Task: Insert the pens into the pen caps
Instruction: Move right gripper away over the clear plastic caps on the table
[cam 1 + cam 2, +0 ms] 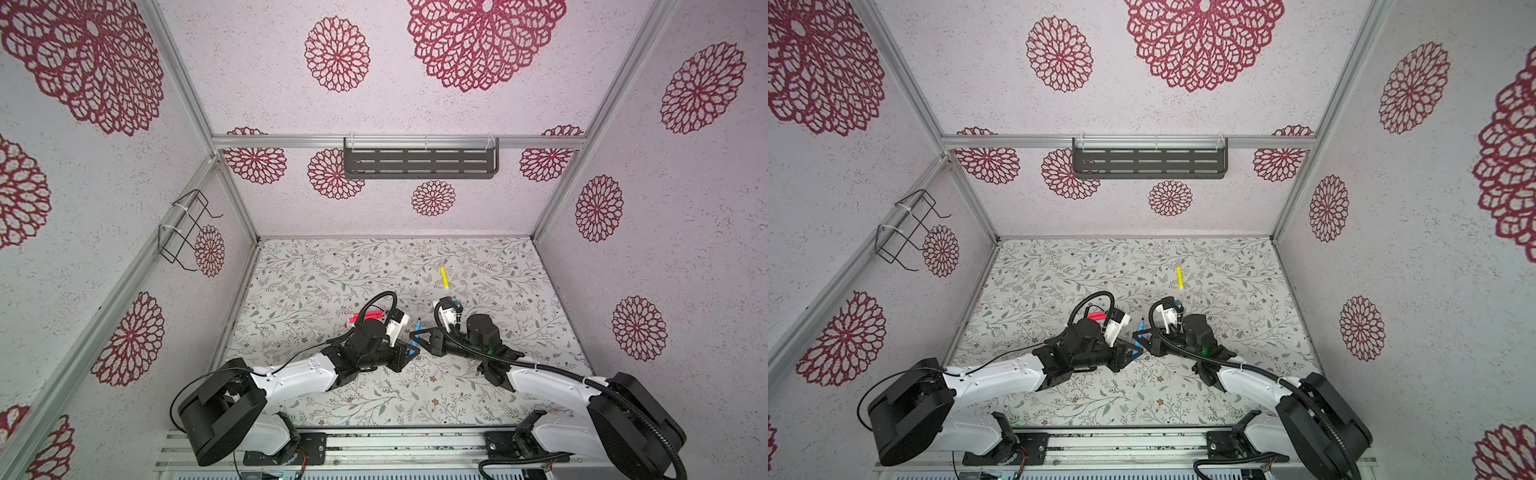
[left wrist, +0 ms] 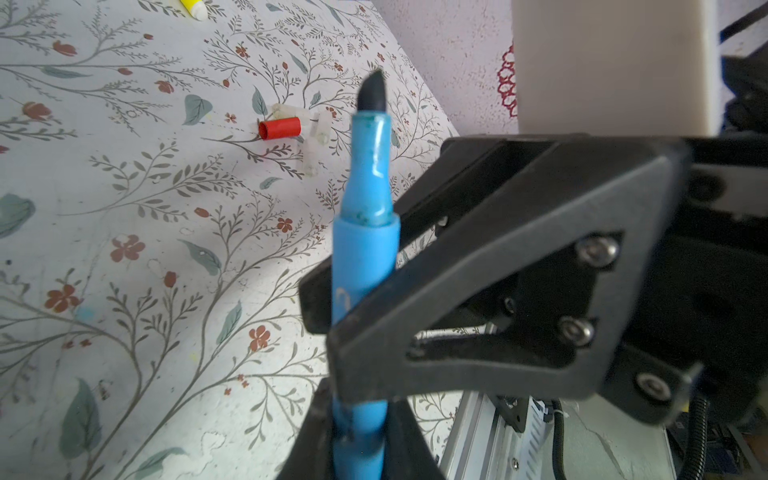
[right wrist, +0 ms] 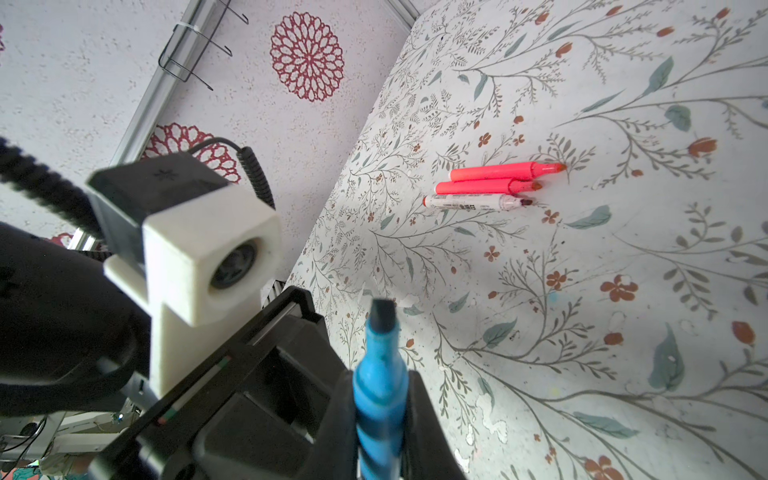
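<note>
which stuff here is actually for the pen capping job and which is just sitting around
For the job: blue marker pen, two pinkish-red marker pens, white pen, yellow pen, red tube cap, clear plastic caps.
Just there: black wire rack, dark slotted wall shelf.

The left arm and the right arm both stretch inward from their bases, forearms low and wrists turned toward each other, so that the two grippers meet tip to tip in both top views. The left gripper has its jaws closed on the rear part of the blue pen, one finger on each side of the barrel. The right gripper comes in from the opposite side, just above the left gripper's fingertips, and its triangular fingers pinch the same barrel nearer the nib. The pen crosses both pairs of fingertips rather than lying along them.
</note>
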You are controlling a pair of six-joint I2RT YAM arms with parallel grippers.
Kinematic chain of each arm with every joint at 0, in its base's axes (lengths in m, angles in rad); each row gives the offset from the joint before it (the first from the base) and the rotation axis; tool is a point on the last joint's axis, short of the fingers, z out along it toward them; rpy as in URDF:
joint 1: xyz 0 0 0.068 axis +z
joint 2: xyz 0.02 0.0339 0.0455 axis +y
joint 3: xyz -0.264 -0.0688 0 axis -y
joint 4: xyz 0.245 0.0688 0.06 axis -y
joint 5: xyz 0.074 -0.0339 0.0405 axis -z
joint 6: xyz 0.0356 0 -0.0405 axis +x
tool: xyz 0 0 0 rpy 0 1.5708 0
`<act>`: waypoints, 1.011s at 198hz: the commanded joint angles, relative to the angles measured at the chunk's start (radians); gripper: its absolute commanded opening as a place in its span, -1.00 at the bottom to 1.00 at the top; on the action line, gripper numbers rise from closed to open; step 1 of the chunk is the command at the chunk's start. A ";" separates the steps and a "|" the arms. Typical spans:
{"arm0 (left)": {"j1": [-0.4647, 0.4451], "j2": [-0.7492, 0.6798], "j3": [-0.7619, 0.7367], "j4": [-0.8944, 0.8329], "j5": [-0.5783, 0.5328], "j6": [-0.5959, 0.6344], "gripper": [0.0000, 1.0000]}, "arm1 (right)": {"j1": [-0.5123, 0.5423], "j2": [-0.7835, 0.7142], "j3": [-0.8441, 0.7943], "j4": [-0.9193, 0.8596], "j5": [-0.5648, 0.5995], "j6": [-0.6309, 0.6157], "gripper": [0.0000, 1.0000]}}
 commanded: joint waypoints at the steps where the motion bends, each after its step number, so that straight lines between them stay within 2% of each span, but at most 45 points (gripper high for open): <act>1: 0.003 -0.017 -0.010 0.048 -0.017 -0.017 -0.47 | 0.019 -0.023 0.030 0.065 -0.017 0.026 -0.88; 32: 0.004 -0.015 -0.011 0.061 -0.011 -0.020 -0.45 | 0.030 -0.002 0.020 0.122 -0.019 0.053 -0.89; 64: 0.004 -0.018 -0.013 0.062 -0.013 -0.020 -0.86 | 0.038 0.008 0.022 0.139 -0.009 0.058 -0.90; 106: 0.007 -0.046 -0.034 0.063 -0.038 -0.016 -1.00 | 0.038 -0.017 0.015 0.109 0.034 0.047 -0.87; 112: 0.008 -0.050 -0.037 0.063 -0.042 -0.014 -1.00 | 0.038 -0.024 0.013 0.099 0.047 0.047 -0.80; 119: 0.009 -0.054 -0.041 0.063 -0.047 -0.012 -1.00 | 0.038 -0.040 0.012 0.081 0.067 0.044 -0.62; 139: 0.012 -0.061 -0.047 0.057 -0.051 -0.006 -1.00 | 0.037 -0.111 0.017 -0.031 0.160 0.011 0.08; 147: 0.013 -0.062 -0.049 0.052 -0.051 -0.002 -1.00 | 0.036 -0.154 0.026 -0.102 0.211 -0.006 0.25; 167: 0.014 -0.063 -0.053 0.045 -0.049 -0.001 -1.00 | 0.030 -0.254 0.084 -0.361 0.392 -0.044 0.40; 180: 0.014 -0.062 -0.055 0.040 -0.049 -0.002 -1.00 | 0.017 -0.287 0.143 -0.549 0.511 -0.056 0.43; 200: 0.014 -0.066 -0.058 0.031 -0.046 -0.002 -1.00 | -0.042 -0.274 0.234 -0.797 0.592 -0.061 0.43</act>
